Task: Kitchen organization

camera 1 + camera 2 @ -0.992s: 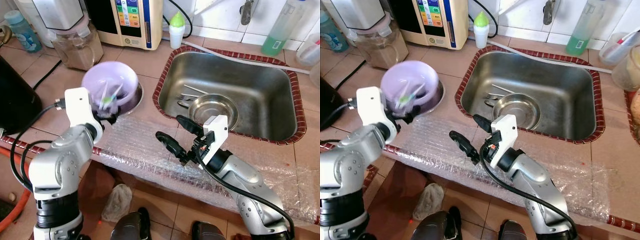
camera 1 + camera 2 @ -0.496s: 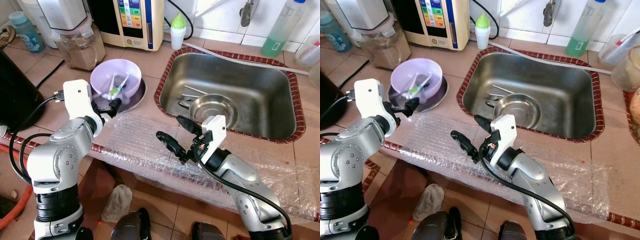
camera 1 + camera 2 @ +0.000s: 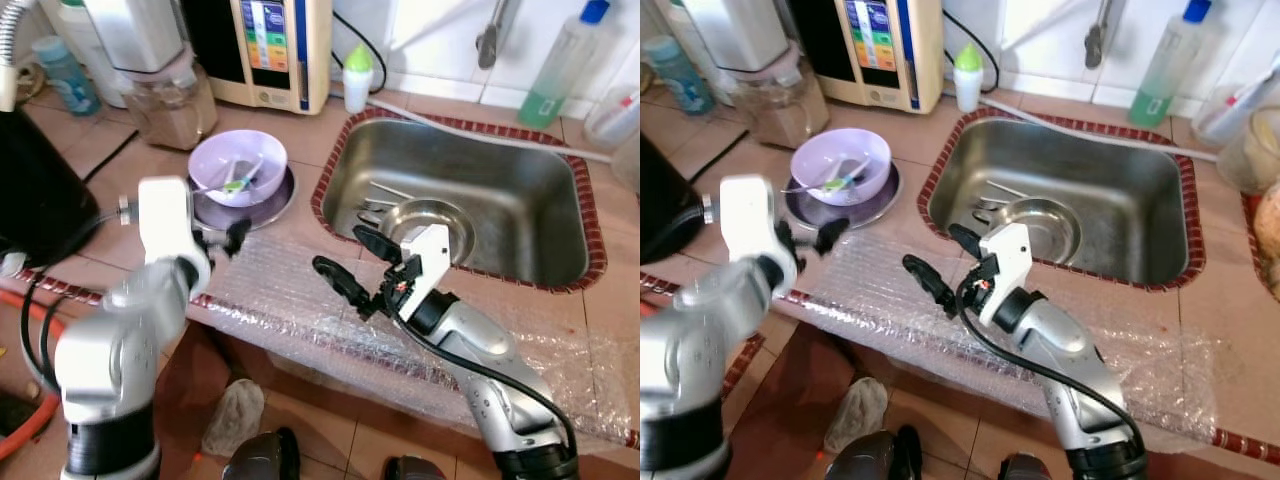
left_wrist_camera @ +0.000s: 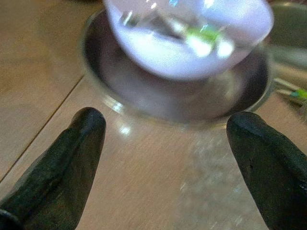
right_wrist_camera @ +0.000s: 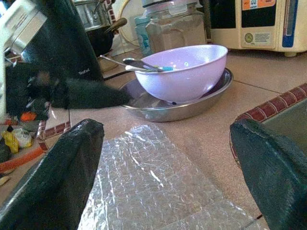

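Purple bowl [image 3: 237,167] sits in the steel plate [image 3: 278,195] on the counter, just beside the sink's [image 3: 560,262] left rim. My left gripper [image 3: 228,237] is empty, fingers wide, near the plate. Right gripper [image 3: 350,262] wide too, over bubble wrap [image 3: 270,290] at counter's front edge. I'd back left off slow & level, w/o clipping the plate rim.

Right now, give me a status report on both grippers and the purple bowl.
Left gripper open, off the bowl. Purple bowl sits in the metal plate. Right gripper open over bubble wrap.
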Available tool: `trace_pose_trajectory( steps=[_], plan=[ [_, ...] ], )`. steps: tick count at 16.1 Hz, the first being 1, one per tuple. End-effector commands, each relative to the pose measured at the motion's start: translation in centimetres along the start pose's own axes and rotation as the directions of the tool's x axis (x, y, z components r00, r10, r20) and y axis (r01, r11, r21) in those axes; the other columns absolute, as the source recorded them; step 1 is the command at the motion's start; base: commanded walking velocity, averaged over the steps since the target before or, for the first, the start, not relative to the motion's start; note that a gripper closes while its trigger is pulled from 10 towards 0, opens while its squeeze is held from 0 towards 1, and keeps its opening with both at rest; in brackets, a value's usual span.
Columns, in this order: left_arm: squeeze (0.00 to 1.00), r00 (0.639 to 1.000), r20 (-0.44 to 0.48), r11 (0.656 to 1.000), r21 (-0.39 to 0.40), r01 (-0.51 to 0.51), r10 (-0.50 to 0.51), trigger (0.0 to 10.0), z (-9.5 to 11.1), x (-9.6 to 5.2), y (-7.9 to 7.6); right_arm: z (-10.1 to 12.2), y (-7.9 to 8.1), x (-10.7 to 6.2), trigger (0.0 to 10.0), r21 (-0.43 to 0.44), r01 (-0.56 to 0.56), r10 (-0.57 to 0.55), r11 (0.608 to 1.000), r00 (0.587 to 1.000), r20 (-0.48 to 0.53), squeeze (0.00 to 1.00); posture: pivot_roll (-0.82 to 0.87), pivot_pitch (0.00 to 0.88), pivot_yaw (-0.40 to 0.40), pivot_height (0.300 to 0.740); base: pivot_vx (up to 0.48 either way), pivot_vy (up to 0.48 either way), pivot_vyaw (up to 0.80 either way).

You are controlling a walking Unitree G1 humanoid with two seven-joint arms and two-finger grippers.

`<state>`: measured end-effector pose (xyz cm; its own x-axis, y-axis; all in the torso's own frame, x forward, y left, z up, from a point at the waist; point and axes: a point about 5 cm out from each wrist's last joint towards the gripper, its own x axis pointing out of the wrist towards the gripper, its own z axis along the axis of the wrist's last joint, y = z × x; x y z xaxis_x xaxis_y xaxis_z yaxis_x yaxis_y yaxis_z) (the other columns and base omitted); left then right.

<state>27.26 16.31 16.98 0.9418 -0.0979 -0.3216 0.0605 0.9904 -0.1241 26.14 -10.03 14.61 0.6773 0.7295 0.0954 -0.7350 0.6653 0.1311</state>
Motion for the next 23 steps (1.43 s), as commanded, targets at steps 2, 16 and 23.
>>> trace_pose_trajectory(
  steps=[2,16,23],
  plan=[
    [0.0,0.998,0.068,0.998,0.069,0.008,-0.013,10.0,-1.1,-0.9,0.1,-0.1,-0.2,0.3,10.0,-0.012,-0.018,0.018,1.0,1.0,-0.003,0.0,-0.03,0.053,0.063,0.74,0.0,0.0,0.0],
    [0.0,0.868,0.469,0.912,0.408,-0.048,-0.164,10.0,-1.6,1.5,-0.8,-1.6,-0.5,0.1,10.0,-0.024,0.05,-0.051,0.998,0.998,-0.023,0.0,-0.06,0.047,0.05,0.74,0.0,0.0,0.0],
    [0.0,0.844,0.499,0.929,0.371,-0.003,-0.196,10.0,-1.3,2.1,-1.6,-1.5,-0.8,0.1,10.0,-0.016,0.103,-0.103,0.995,0.995,-0.003,0.0,-0.06,0.044,0.056,0.74,0.0,0.0,0.0]
  ],
)
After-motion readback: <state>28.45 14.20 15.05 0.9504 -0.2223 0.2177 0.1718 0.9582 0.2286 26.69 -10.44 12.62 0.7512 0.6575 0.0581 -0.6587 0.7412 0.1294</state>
